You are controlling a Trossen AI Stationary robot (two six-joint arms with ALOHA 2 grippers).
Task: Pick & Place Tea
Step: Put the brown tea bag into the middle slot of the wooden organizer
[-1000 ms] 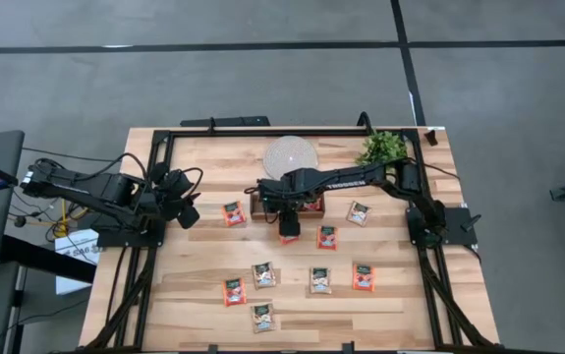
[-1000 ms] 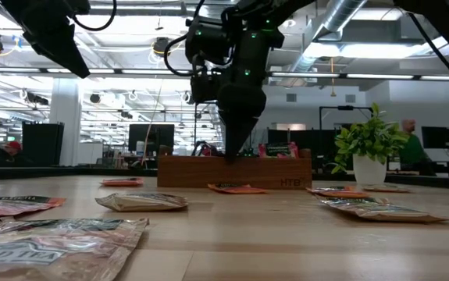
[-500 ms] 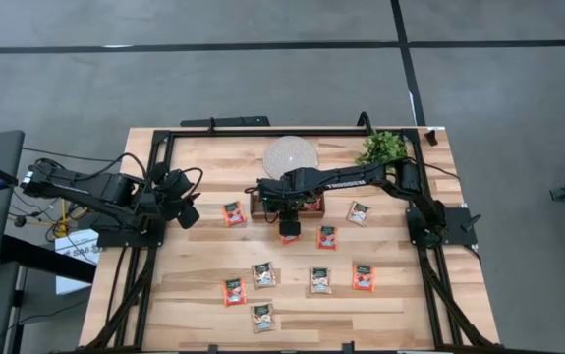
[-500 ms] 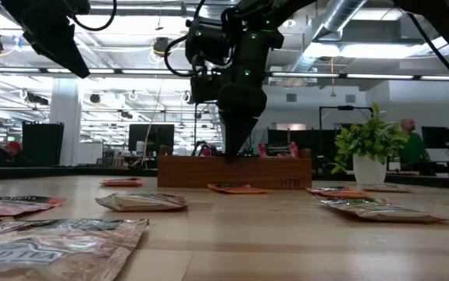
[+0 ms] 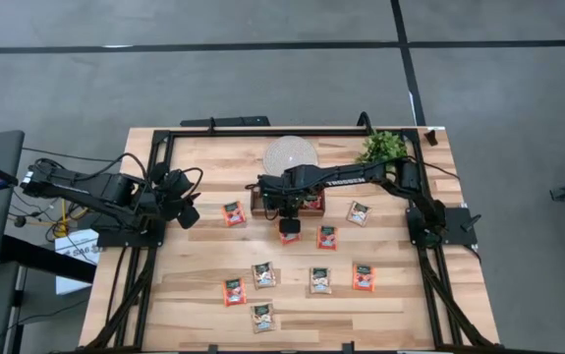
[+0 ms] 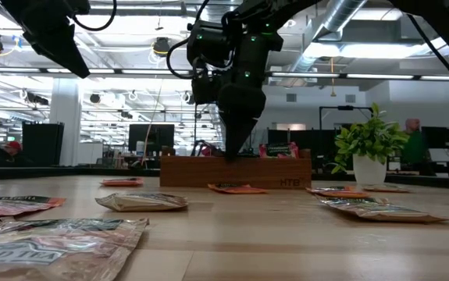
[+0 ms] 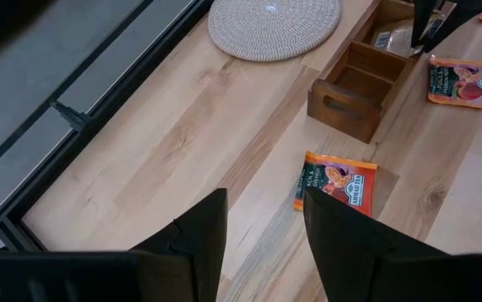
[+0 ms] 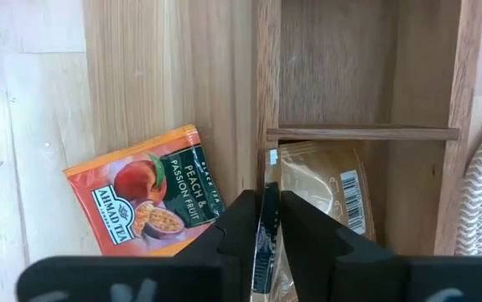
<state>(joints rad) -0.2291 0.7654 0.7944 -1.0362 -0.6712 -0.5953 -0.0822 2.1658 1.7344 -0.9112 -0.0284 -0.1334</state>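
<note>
Right tool [image 8: 272,220]: it hangs over the front wall of the wooden tray [image 5: 258,200], just below centre in the high view. Its two fingers stand close together around the edge of a thin sachet held upright between them; a firm grip looks likely, but I cannot tell for sure.
Left tool [image 7: 263,228]: it waits at the left side of the bench [image 5: 203,251], fingers apart, nothing between them.
Tea in the tray: the right wrist view shows a tan sachet [image 8: 329,191] lying in one compartment, and the compartment beside it shows bare wood.
Tea on the bench: a red-orange sachet [image 8: 151,200] lies just outside the tray wall, near the right tool. Another [image 5: 232,212] lies left of the tray, and two more [image 5: 359,212] lie to its right. Five sachets [image 5: 320,279] are spread across the lower middle of the high view.
Other things: a round woven mat [image 5: 291,155] and a small plant [image 5: 383,147] sit at the upper edge of the bench.
Progress: judging by the count, this is early. Little tea is in the tray, and about nine sachets are left to be picked.
</note>
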